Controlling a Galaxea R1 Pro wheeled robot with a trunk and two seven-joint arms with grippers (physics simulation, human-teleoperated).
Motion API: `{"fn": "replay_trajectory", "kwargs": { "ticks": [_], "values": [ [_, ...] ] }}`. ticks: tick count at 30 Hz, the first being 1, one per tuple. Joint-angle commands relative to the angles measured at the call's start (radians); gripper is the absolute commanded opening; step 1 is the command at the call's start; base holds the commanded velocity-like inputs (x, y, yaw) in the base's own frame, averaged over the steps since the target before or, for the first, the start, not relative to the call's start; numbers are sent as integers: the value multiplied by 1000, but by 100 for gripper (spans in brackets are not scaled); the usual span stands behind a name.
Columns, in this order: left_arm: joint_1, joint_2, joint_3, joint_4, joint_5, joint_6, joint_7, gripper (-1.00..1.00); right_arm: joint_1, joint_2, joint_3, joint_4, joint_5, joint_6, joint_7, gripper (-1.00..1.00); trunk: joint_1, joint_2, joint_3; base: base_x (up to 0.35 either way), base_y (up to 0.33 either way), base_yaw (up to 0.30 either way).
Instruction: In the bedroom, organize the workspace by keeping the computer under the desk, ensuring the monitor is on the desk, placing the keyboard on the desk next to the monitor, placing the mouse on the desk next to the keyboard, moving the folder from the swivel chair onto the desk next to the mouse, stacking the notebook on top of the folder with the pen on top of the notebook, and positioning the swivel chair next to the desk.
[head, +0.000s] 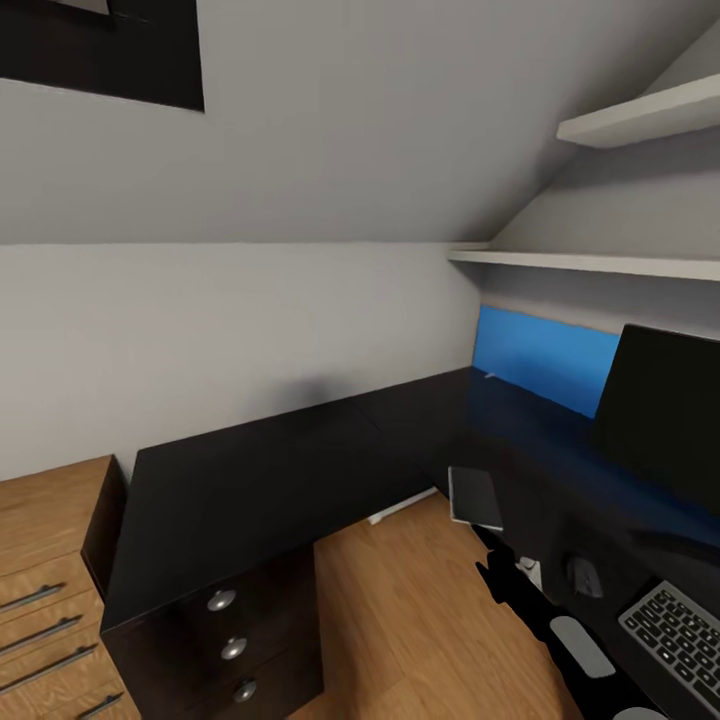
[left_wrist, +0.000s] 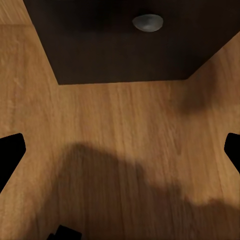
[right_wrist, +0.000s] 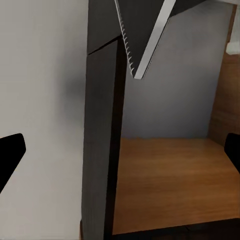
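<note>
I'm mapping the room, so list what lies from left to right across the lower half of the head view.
Light wooden cabinet → black drawer unit with silver knobs → bare wooden floor → notebook → mouse → keyboard.

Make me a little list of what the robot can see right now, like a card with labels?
place: corner of a room with sloped ceiling and wooden floor
desk: black, L-shaped, drawers with round silver knobs
monitor: standing on the desk at the right, screen dark
keyboard: on the desk, near the monitor
mouse: dark, on the desk beside the keyboard
notebook: pale grey, flat at the desk's edge
blue panel: against the wall behind the desk
wooden cabinet: left of the desk
left pincer: open, over the floor
right pincer: open, holding nothing
</note>
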Motion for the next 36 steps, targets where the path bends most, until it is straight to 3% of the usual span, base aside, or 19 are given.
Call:
{"fn": "replay_trajectory", "kwargs": {
  "ticks": [1, 14, 21, 27, 36],
  "values": [
    [-1, 0, -2, 1, 8, -3, -4, 100, -1, 0, -3, 0, -7, 11, 3, 100, 4, -8, -4, 0, 0, 0],
    [-1, 0, -3, 1, 7, -3, -4, 100, -1, 0, -2, 1, -6, 15, 12, 100, 54, -99, -45, 0, 0, 0],
    [-1, 0, -4, 1, 6, -4, -4, 100, -1, 0, -7, 2, -10, 68, 12, 100, 54, -99, -45, 0, 0, 0],
    [0, 0, -4, 1, 5, -3, -4, 100, -1, 0, -55, 2, -40, 164, 10, 100, 54, -99, -45, 0, 0, 0],
    [-1, 0, -4, 1, 5, -3, -4, 100, -1, 0, -71, 1, -49, 187, 10, 100, 54, -99, -45, 0, 0, 0]
  ]
}}
